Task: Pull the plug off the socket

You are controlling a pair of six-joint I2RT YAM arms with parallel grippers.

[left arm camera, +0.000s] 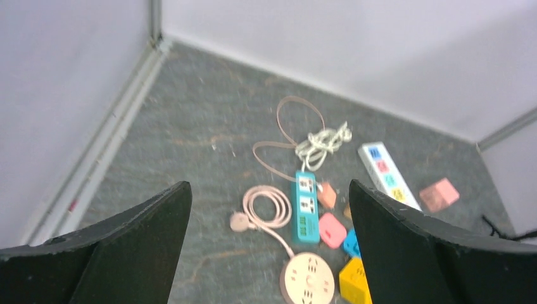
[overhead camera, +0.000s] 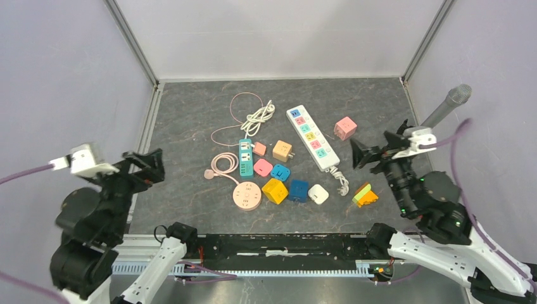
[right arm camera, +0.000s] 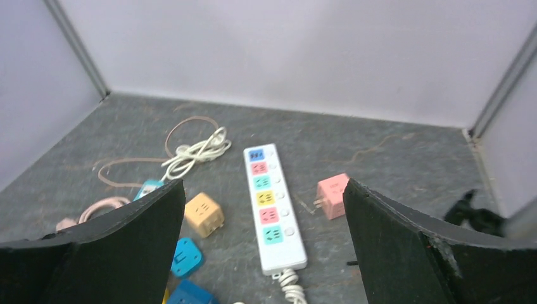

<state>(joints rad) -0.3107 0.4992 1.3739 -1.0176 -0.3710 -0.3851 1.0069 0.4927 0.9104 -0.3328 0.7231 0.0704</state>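
From above, the left gripper (overhead camera: 151, 166) and right gripper (overhead camera: 358, 153) sit at opposite sides of the table (overhead camera: 190, 120), both gaping wide with nothing in either. Between them lie a white strip (overhead camera: 311, 137), a teal strip (overhead camera: 246, 157), a round socket (overhead camera: 247, 195) and loose cubes (overhead camera: 282, 151). Just beside the right gripper is an orange-green block (overhead camera: 365, 195), seemingly 2 pieces mated. I judge it the task's pair, though the join is too small to confirm. Left wrist: wide, empty fingers frame the teal strip. Right wrist: wide fingers frame the white strip, its 6 outlets bare, and the block is out of view. It looks light, hard, slick plastic: pinch 1 piece by its flat sides and pin the other, or both lift together.
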